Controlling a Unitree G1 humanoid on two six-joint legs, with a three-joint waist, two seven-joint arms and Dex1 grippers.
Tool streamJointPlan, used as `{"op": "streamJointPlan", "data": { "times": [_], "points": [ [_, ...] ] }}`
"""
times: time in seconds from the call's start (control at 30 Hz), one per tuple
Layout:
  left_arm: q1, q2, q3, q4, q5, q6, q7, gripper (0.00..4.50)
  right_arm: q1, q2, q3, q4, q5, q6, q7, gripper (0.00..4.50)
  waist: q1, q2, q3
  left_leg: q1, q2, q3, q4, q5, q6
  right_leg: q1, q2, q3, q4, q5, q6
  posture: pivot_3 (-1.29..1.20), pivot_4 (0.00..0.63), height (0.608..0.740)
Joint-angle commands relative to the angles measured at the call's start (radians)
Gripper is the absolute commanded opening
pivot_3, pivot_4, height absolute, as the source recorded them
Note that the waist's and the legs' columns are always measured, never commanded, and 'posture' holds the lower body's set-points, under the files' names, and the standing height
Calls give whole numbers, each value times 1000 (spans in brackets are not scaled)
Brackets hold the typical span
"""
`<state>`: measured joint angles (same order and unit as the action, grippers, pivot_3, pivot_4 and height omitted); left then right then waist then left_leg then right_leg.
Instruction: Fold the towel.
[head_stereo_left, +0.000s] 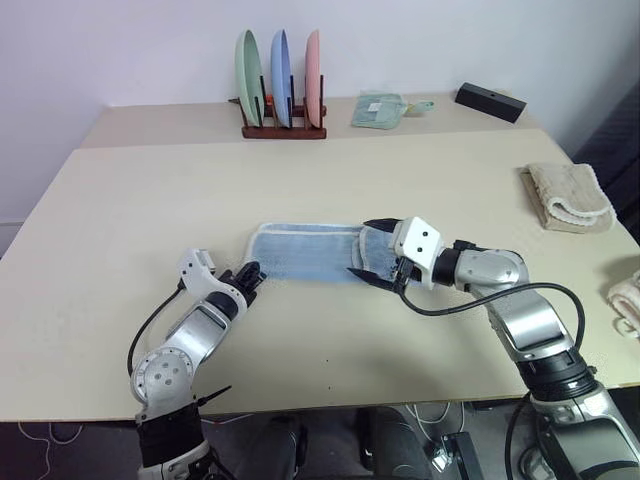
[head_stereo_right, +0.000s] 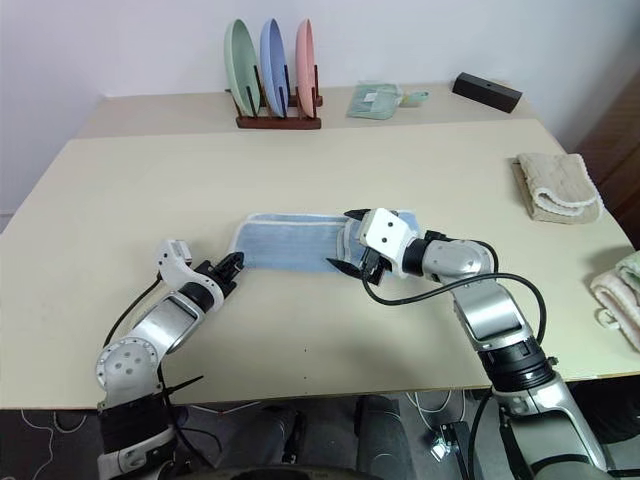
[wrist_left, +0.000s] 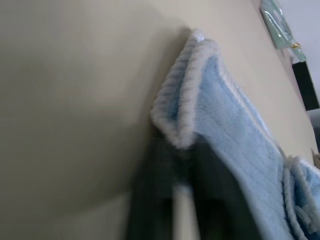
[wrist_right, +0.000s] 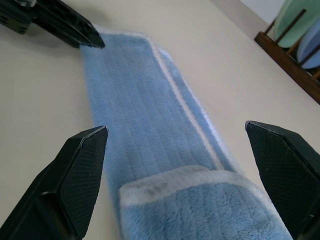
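Observation:
The light blue towel (head_stereo_left: 300, 252) lies mid-table as a long folded strip, its right end turned back over itself. My left gripper (head_stereo_left: 250, 275) is at the strip's near left corner. In the left wrist view its dark fingers (wrist_left: 160, 190) are shut on the whitish hem (wrist_left: 177, 135) of that corner. The right wrist view shows the same gripper (wrist_right: 75, 32) at the towel's far corner. My right gripper (head_stereo_left: 368, 248) hovers over the turned-back right end, open, its fingers (wrist_right: 80, 170) wide apart and holding nothing.
A wooden rack with three plates (head_stereo_left: 283, 95) stands at the back, with a small pale green dustpan (head_stereo_left: 378, 108) and a black box (head_stereo_left: 490, 101) beside it. A beige folded towel (head_stereo_left: 567, 196) and another cloth (head_stereo_left: 627, 300) lie along the right edge.

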<state>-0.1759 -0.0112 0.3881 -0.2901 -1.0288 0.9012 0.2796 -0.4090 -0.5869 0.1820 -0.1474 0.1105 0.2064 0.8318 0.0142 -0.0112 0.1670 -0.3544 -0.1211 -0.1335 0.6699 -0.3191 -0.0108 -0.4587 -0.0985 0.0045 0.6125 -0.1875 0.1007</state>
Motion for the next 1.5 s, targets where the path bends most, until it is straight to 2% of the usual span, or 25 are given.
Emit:
{"op": "streamJointPlan", "data": {
  "times": [0.03,0.23,0.33,0.4,0.47,0.53,0.63,0.87,1.0,1.13,1.23,1.43,1.5],
  "points": [
    [-3,25,-5,-46,-2,-32,-24,10,4,3,-12,-58,1,4,-9,4500,0,0,0,0,0,0,0,0,0,0,0,0,0,0,0,0,150,726],
    [47,166,-1,-101,59,-74,-131,10,16,-5,-21,-69,-5,13,-12,4500,-4,0,0,0,0,0,0,0,0,-1,0,0,0,0,0,0,150,726],
    [31,370,112,-86,110,-152,-251,10,19,-24,-30,-39,-14,1,-5,4500,-3,-3,2,0,1,0,-1,0,-1,-2,1,1,0,0,0,0,150,726],
    [20,472,75,-86,174,-181,-329,10,12,-25,-28,-21,-18,-5,-7,4500,-3,-3,2,-1,2,0,-1,1,-1,-2,2,1,0,1,-2,0,150,726],
    [-4,526,3,-100,222,-204,-397,10,5,-20,-25,-2,-23,-10,-14,4500,3,-3,2,0,2,1,-1,0,-1,-1,2,1,0,1,-1,0,150,726],
    [-31,542,-53,-110,250,-214,-436,10,0,-16,-21,13,-31,-17,-17,4500,14,-2,1,0,-1,0,-1,0,0,0,0,1,-1,1,-1,0,150,726],
    [-104,573,-274,-169,344,-233,-562,10,-2,-10,-16,31,-40,-25,-24,4500,23,-3,2,-1,-1,0,0,0,0,0,0,1,-2,1,-1,0,150,726],
    [-220,540,-577,-125,436,-199,-751,10,28,-16,-28,24,-54,-27,-39,4500,5,-3,2,0,1,1,-2,0,0,-2,1,1,-1,1,-1,0,150,726],
    [-243,536,-663,-82,502,-197,-814,10,46,-23,-37,14,-56,-25,-48,4500,-6,-3,2,-1,1,1,-2,0,0,-2,1,1,-1,1,-1,0,150,726],
    [-255,503,-666,-37,538,-193,-817,10,58,-26,-39,6,-56,-24,-55,4500,-2,-3,2,-1,1,1,-2,0,0,-2,1,1,-1,1,-1,0,150,726],
    [-254,467,-629,-32,525,-188,-815,862,66,-27,-37,2,-58,-24,-58,4500,-2,-3,2,-1,1,1,-2,0,0,-2,1,1,-2,1,-1,0,150,726],
    [-232,446,-527,-102,500,-238,-827,3733,55,-20,-28,25,-67,-37,-60,4500,-3,-3,2,-1,1,1,-2,0,0,-2,1,1,-1,1,-1,0,150,726],
    [-220,453,-479,-132,481,-235,-828,3733,47,-17,-26,38,-70,-43,-60,4500,-2,-3,2,-1,1,1,-2,0,0,-2,1,1,-1,1,-1,0,150,726]
  ]
}}
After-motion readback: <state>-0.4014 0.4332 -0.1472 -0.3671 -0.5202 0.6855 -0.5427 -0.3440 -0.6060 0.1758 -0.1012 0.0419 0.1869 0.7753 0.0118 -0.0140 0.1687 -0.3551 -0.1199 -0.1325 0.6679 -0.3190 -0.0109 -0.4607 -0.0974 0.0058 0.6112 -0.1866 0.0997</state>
